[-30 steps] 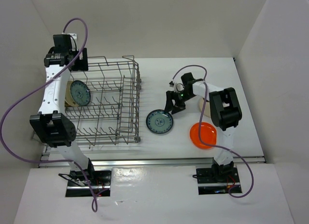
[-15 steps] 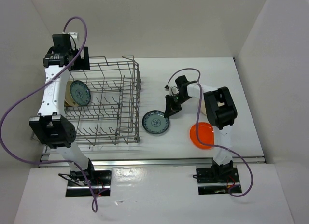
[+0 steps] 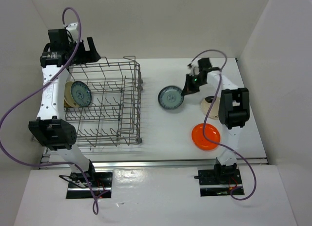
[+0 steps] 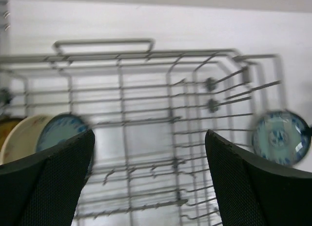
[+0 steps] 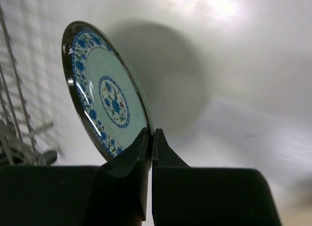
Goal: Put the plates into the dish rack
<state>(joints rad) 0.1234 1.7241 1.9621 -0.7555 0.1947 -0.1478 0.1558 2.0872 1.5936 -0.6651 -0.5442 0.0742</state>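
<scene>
My right gripper (image 3: 185,89) (image 5: 151,134) is shut on the rim of a blue-green patterned plate (image 3: 171,97) (image 5: 105,106), which hangs tilted, face up, above the table, right of the dish rack (image 3: 105,104). That same plate (image 4: 282,137) also appears beyond the rack's right wall in the left wrist view. Another blue-green plate (image 3: 80,94) (image 4: 61,133) stands in the rack's left end, with a cream plate (image 3: 69,100) (image 4: 24,138) behind it. My left gripper (image 3: 84,51) (image 4: 148,172) hovers open over the rack's back left corner, holding nothing.
An orange plate (image 3: 205,136) lies flat on the table at the front right. A cream plate (image 3: 207,107) lies behind it, partly hidden by the right arm. White walls close in the table on the left, back and right.
The right gripper shut on the blue-green plate, lifted it off the table and carried it back and to the right. The left gripper shifted a little toward the back wall.
</scene>
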